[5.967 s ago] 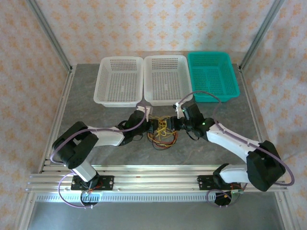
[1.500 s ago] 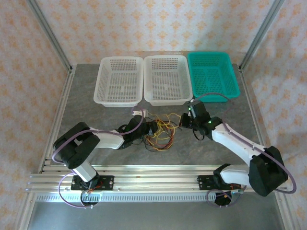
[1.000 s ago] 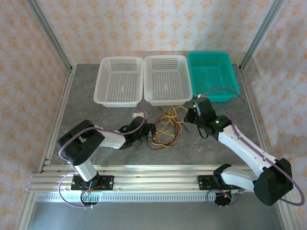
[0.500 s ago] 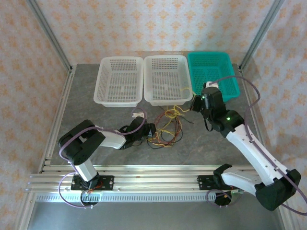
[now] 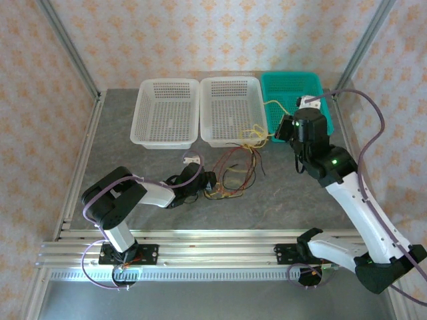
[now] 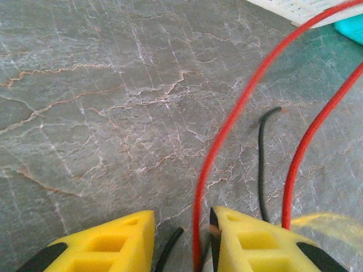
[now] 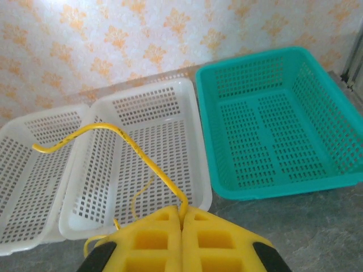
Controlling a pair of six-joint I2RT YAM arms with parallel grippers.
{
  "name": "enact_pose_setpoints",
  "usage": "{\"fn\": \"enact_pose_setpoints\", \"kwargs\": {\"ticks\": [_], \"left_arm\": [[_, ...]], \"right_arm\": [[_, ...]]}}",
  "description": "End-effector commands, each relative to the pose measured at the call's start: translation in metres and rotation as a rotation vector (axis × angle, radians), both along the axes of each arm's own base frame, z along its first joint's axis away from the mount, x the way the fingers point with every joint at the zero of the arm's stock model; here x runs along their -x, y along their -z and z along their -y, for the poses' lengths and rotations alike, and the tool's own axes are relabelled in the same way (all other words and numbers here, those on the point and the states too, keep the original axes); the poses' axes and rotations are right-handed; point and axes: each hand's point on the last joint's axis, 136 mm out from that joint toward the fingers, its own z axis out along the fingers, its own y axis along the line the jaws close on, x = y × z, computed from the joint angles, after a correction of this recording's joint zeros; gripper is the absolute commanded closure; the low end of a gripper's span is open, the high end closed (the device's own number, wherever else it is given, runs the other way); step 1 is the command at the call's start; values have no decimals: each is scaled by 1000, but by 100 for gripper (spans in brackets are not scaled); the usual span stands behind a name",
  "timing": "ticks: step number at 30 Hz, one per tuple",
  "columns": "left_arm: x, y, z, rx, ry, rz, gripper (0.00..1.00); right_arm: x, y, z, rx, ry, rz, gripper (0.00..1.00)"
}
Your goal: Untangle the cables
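Wire this thin looks light, limp and snag-prone, so grip one strand near its free end. The right pincer (image 7: 182, 215) is clamped on the yellow cable (image 7: 142, 154), lifted above the cables (image 5: 233, 175) on the desk (image 5: 133, 167). The left pincer (image 6: 181, 220) straddles red strands (image 6: 227, 136), but I cannot tell whether it grips them.

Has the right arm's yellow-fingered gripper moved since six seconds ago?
Yes. The right gripper, shut on a thin yellow cable, has gone rightward and away from the arm bases, up to the teal plastic basket's near-left corner.

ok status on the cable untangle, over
Right gripper shut on thin yellow cable, raised near teal plastic basket. Left gripper open, low, thin red cable between fingers. Tangle not yet cleared.
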Motion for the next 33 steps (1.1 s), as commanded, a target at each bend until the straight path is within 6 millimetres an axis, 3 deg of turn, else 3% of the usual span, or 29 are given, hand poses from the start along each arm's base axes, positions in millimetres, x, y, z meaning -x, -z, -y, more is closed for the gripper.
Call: {"fn": "enact_pose_setpoints", "kwargs": {"ticks": [1, 7, 14, 17, 21, 27, 33], "left_arm": [[22, 53, -37, -161, -61, -128, 67], [24, 55, -38, -166, -59, -132, 67], [19, 41, -29, -124, -38, -104, 67], [14, 19, -17, -73, -7, -52, 64], [7, -23, -7, -5, 26, 49, 49], [3, -81, -12, 27, 24, 195, 38], [4, -122, -15, 55, 37, 304, 34]], "right_arm": [[9, -38, 16, -11, 48, 97, 100], [14, -61, 20, -38, 55, 149, 100], [7, -39, 5, -60, 0, 104, 100], [7, -30, -7, -73, -60, 85, 100], [9, -4, -26, -81, -165, 16, 100], [11, 40, -27, -92, -153, -71, 100], [9, 60, -26, -164, -107, -85, 100]]}}
